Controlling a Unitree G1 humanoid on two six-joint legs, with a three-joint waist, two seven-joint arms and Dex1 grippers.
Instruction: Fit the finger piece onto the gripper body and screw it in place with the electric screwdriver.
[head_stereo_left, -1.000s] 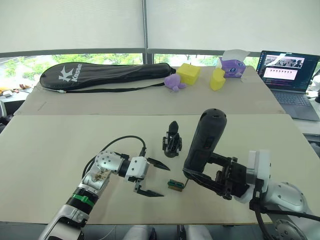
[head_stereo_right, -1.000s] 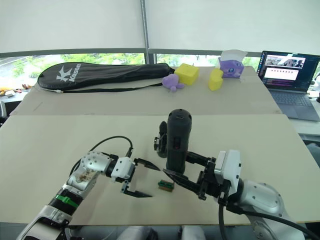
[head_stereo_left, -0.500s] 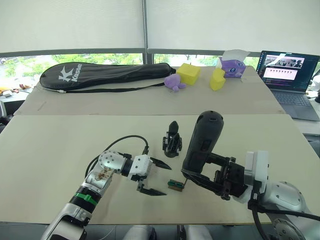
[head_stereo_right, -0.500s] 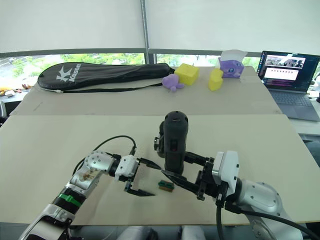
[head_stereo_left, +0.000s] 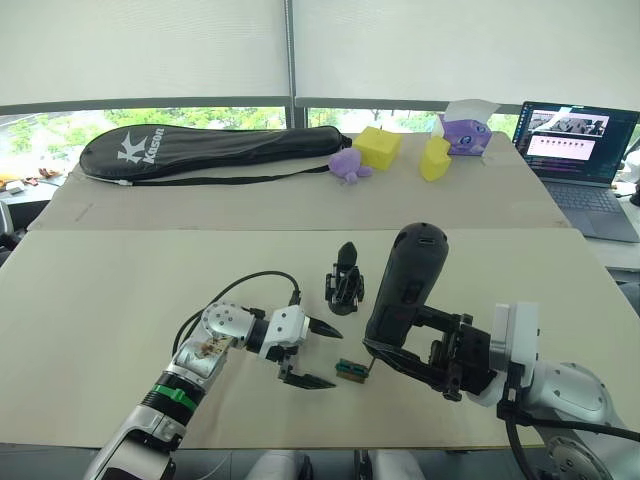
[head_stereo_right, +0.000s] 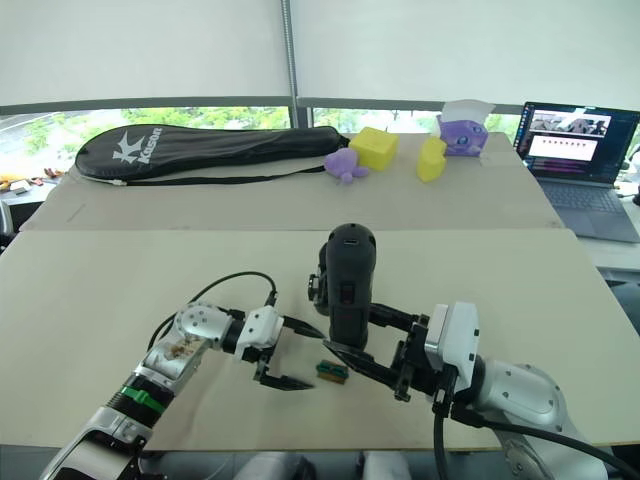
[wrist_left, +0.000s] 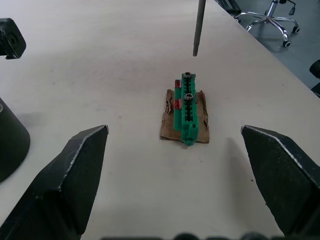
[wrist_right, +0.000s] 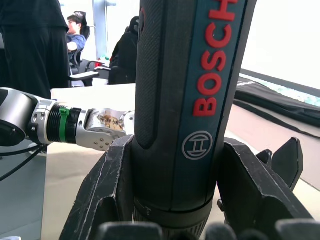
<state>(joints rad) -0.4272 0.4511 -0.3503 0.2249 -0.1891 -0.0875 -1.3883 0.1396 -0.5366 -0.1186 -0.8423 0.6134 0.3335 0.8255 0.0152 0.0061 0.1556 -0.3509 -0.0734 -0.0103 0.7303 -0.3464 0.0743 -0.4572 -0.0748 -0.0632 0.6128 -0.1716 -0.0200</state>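
Two tools are at work. The right tool (head_stereo_left: 440, 362) is pinching the electric screwdriver (head_stereo_left: 402, 290), which stands nearly upright, its long body leaning a little, its thin bit pointing down at the small green screw block (wrist_left: 187, 113) on the tabletop (head_stereo_left: 120, 300). The left tool (head_stereo_left: 312, 353) is spread wide, with the block lying between its fingers, not touching. The gripper body (head_stereo_left: 344, 281) stands just behind both tools, its pointed finger up. I think picking up a screw comes next, needing a careful drop of the bit.
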